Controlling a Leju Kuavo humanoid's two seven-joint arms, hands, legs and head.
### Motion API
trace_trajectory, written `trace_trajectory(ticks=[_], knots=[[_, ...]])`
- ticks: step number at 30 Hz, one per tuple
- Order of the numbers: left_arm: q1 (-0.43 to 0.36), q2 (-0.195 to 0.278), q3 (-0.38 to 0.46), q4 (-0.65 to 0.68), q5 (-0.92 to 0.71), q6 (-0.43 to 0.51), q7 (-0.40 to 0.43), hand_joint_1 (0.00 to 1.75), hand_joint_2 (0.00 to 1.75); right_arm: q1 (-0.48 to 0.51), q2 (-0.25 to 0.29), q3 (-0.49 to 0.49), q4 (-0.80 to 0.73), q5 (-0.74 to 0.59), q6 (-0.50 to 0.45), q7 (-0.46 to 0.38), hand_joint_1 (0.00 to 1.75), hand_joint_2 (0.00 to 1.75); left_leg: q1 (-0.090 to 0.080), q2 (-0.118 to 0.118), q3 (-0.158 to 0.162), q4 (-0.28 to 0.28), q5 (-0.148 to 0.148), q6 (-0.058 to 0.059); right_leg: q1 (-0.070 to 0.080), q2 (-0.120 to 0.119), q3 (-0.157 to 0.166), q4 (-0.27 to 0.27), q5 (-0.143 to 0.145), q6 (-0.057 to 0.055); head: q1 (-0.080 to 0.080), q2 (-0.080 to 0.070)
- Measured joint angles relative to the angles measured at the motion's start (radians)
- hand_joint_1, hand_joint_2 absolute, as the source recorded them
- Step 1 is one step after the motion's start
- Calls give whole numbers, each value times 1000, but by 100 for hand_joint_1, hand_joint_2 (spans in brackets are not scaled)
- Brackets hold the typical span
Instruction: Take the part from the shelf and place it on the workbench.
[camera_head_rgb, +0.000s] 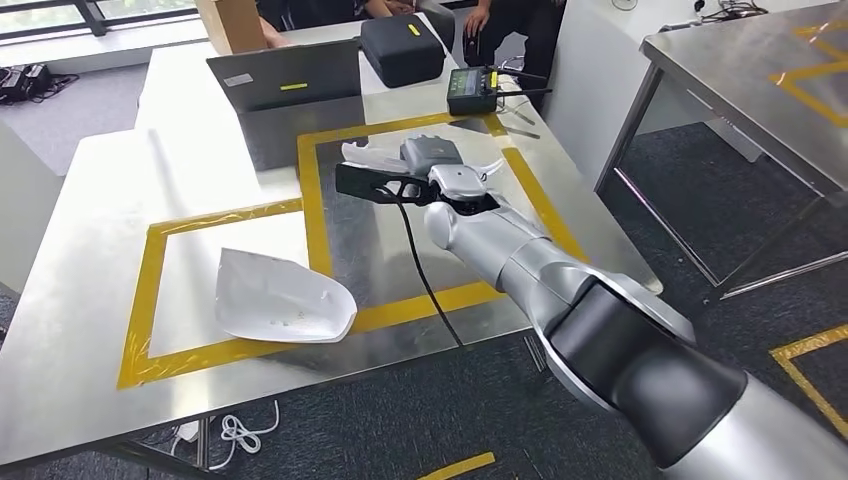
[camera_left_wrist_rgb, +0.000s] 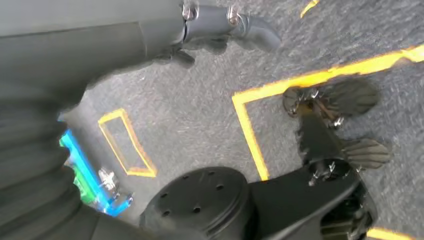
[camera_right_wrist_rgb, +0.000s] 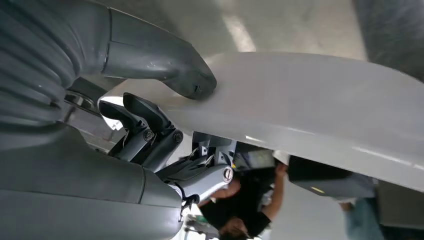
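Head view: the right hand (camera_head_rgb: 440, 180) is seen centre frame above the workbench (camera_head_rgb: 90, 230), inside a taped square, a white part (camera_head_rgb: 375, 158) gripped. A second white part (camera_head_rgb: 280, 297) lies lower left.

Left wrist view: the left hand (camera_left_wrist_rgb: 220, 30) hangs over floor, fingers curled, nothing held.

Right wrist view: thumb (camera_right_wrist_rgb: 165, 60) pressed on the part, long axis across frame.

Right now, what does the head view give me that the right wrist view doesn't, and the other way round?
Head view alone: the taped workbench, a second white part lying in the left yellow frame, and a laptop. Right wrist view alone: the thumb pressed on the white part, dark fingers beneath it. Both share the right hand holding that part.
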Motion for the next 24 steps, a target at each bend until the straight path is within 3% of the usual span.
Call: trace_trajectory(ticks=[3,4,8,15,19,21,24], knots=[[0,-2,0,0,1,0,9,0,175,8,-30,-27,27,-8,3,11,0,0,-2,-1,5,-3,15,7,1,1,-1,-1,-1,-14,0,0],[0,-3,0,0,2,0,16,0,175,9,-37,-34,34,-9,3,12,0,0,-4,-2,5,-3,15,8,1,1,0,-3,0,-19,1,0],[-1,-4,0,1,13,0,43,0,0,10,-50,-52,47,-10,-2,9,0,0,-8,-2,5,-3,13,19,-2,1,4,-11,0,-1,2,0],[-1,-6,0,1,23,0,67,0,0,6,-51,-78,50,-23,-52,-52,0,0,-10,-2,4,-3,11,23,-7,0,5,-14,0,19,1,0],[0,-6,1,1,32,0,79,0,0,-20,-47,-108,41,-59,-103,-132,0,0,-11,1,9,-16,21,41,-11,-1,5,-18,2,40,1,0],[0,-6,2,1,33,0,82,0,0,-39,-47,-134,28,-96,-137,-196,0,0,-3,6,15,-33,37,47,-12,-7,-15,31,-36,48,4,0],[5,-7,9,1,39,0,85,0,0,-64,-45,-186,1,-151,-171,-292,0,0,2,11,12,-36,42,47,-26,-13,-92,218,-134,63,7,0]])
